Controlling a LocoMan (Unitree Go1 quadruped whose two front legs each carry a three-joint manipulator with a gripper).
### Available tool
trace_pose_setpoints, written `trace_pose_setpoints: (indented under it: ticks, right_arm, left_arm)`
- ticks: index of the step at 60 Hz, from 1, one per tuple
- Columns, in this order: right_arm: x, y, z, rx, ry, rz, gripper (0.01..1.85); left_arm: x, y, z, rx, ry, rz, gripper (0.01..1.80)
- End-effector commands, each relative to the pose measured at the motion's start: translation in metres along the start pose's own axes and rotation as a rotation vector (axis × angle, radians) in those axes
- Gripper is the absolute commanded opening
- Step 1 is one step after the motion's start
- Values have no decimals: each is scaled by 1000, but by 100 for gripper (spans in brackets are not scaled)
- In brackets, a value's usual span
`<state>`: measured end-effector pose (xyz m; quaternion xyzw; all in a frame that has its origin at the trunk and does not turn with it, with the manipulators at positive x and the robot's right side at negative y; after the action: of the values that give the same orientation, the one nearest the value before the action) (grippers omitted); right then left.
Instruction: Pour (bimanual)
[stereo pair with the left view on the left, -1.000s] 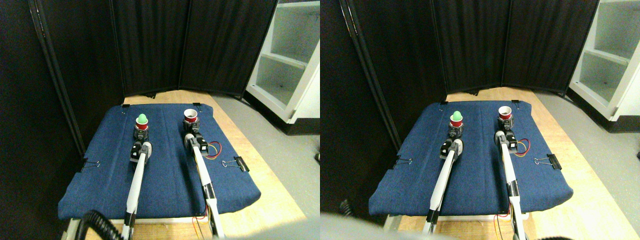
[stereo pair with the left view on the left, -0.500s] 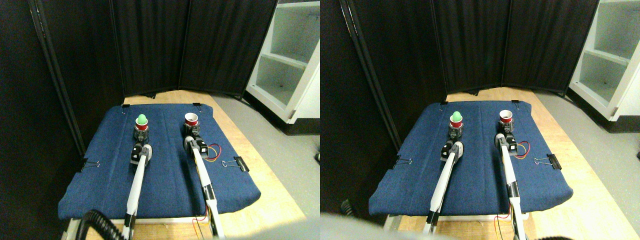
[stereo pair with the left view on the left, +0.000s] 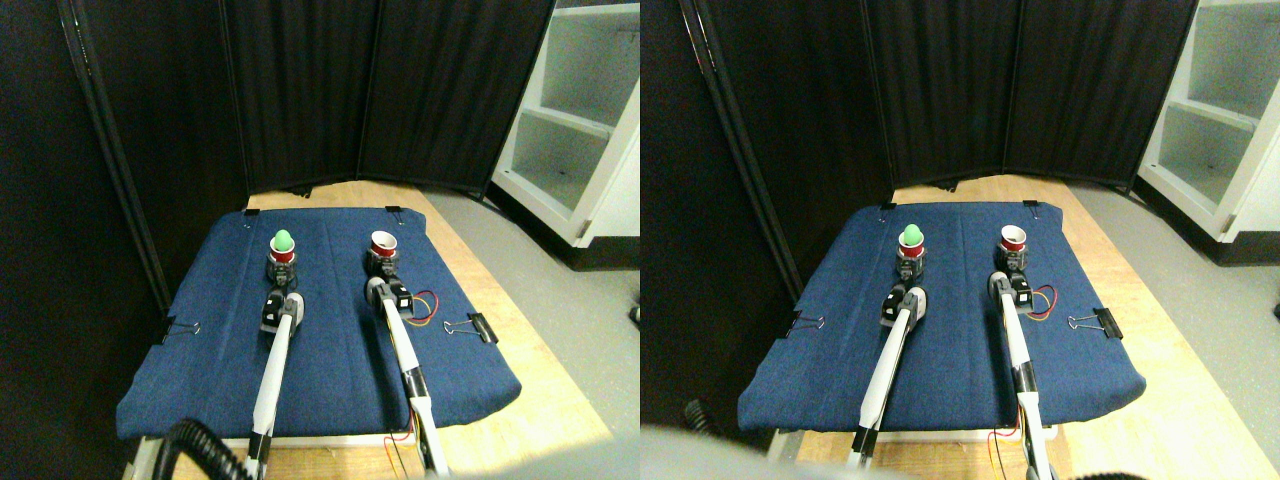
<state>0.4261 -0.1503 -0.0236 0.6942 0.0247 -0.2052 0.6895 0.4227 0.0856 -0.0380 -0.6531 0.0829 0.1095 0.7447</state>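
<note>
Basically late stage: both arms reach over blue cloth (stereo pair with the left view on the left: 330, 370). Left gripper (stereo pair with the left view on the left: 281, 268) at red cup with green ball (stereo pair with the left view on the left: 283, 245), right gripper (stereo pair with the left view on the left: 382, 264) at empty red cup (stereo pair with the left view on the left: 382, 243). Jaw state unreadable. Both cups upright, well apart; pour already over.

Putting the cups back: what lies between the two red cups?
Only bare blue cloth between the cup with the green ball and the empty cup, per the stereo view.

Black folding screen (stereo pair with the left view on the left: 380, 90) stands beyond the fingers; white shelf unit (stereo pair with the left view on the left: 580, 120) to their right on grey floor (stereo pair with the left view on the left: 580, 320).
</note>
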Motion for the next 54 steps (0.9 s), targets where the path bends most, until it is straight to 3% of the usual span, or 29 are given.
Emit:
trace_pose_setpoints:
  ticks: [1, 20, 31, 32, 34, 36, 41, 47, 54]
  right_arm:
    - [3, -7, 1, 17, -30, -23, 33]
    - [0, -9, 5, 37, -39, -50, 33]
    - [-2, -7, 8, 32, 45, -85, 34]
    - [-3, -7, 8, 29, 54, -90, 46]
    - [-3, -7, 8, 11, 70, -91, 70]
    - [-3, -8, 9, 14, 74, -99, 80]
    - [-3, -8, 10, 15, 78, -111, 91]
    - [-3, -8, 12, 8, 85, -107, 95]
    - [-6, -7, 13, 16, 97, -124, 132]
  left_arm:
    - [-2, 10, -1, 17, -13, 42, 33]
    - [-3, 10, -2, 31, -16, 42, 33]
    - [-6, 9, -3, 33, -22, 41, 33]
    - [-7, 9, -3, 35, -19, 39, 33]
    - [-7, 10, -3, 44, -6, 40, 45]
    - [-8, 10, -4, 47, -9, 41, 55]
    - [-10, 10, -5, 77, -30, 41, 81]
    - [-12, 10, -6, 85, -40, 40, 93]
    - [-16, 11, -8, 88, -10, 34, 128]
